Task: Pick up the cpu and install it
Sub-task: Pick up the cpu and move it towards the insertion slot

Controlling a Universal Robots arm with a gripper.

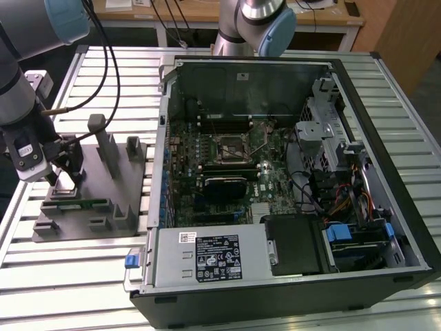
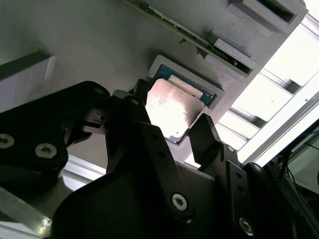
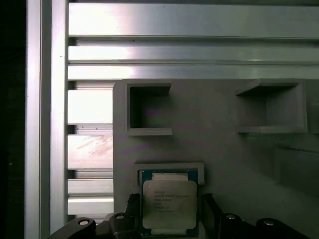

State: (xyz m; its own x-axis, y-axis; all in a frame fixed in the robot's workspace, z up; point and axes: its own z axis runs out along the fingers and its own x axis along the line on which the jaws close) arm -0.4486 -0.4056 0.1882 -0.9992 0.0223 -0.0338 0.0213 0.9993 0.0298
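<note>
Gripper [image 1: 63,174]: stood at the grey holder block [image 1: 103,207], with fingers [image 2: 142,107] apart on either side of the cpu, clamped on nothing.
Cpu [image 3: 169,204]: lay flat in its recess on the holder block, not lifted.
Socket [image 1: 229,146]: sat well apart, inside the open computer case [image 1: 358,76].
Progress: judged early, with grasp, carry and install all left.

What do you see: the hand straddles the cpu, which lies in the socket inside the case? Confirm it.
Wrong on the place. The hand does straddle the cpu, but the cpu lies in a recess of the grey holder, as the first wrist view shows. The exterior view puts that holder on the table, outside the case.
</note>
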